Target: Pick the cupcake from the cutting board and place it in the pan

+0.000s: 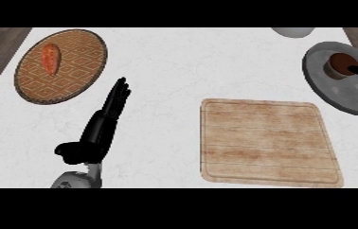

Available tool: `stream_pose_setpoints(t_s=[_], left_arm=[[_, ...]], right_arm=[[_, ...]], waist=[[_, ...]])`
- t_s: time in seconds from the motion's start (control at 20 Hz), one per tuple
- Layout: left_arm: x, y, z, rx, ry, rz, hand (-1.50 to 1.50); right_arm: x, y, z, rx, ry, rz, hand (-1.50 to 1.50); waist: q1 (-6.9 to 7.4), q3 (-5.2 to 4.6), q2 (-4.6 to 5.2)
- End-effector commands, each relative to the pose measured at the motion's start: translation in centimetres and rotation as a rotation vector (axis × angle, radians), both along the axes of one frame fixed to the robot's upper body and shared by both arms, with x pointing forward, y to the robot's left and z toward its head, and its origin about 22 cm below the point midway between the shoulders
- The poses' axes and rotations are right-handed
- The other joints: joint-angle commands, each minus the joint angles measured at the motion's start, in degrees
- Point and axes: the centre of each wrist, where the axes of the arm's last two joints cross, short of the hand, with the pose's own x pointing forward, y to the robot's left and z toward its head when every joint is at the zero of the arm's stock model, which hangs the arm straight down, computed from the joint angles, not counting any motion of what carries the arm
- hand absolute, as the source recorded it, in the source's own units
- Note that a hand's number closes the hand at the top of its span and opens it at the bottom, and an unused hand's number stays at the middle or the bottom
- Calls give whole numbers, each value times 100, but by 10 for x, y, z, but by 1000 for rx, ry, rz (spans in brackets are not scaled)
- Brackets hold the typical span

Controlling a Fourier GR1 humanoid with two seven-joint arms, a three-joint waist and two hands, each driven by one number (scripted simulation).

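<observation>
Cupcake (340, 65) seated in grey pan (328, 88) at right edge, wooden cutting board (269, 140) bare beside it, left hand (103, 124) with fingers straight and open on white counter (189, 67), orange sweet potato (52, 58) on woven mat (80, 65) at upper left.

Wooden cutting board (269, 143), woven mat (63, 65)

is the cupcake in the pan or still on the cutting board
In the pan: the brown cupcake sits inside the grey pan at the right edge, and the wooden cutting board has nothing on it.
</observation>
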Motion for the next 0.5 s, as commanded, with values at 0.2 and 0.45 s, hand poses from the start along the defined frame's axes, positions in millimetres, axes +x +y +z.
stream_pose_setpoints(t_s=[0.2, 0.45], left_arm=[[-3, 3, -11, 9, 3, 38, 0], [2, 23, 4, -2, 22, 32, 0]], right_arm=[[-40, -35, -14, 218, -96, 166, -150], [-75, -64, -15, 213, -114, 280, -150]], waist=[[-184, -19, -74], [-206, -23, -94]])
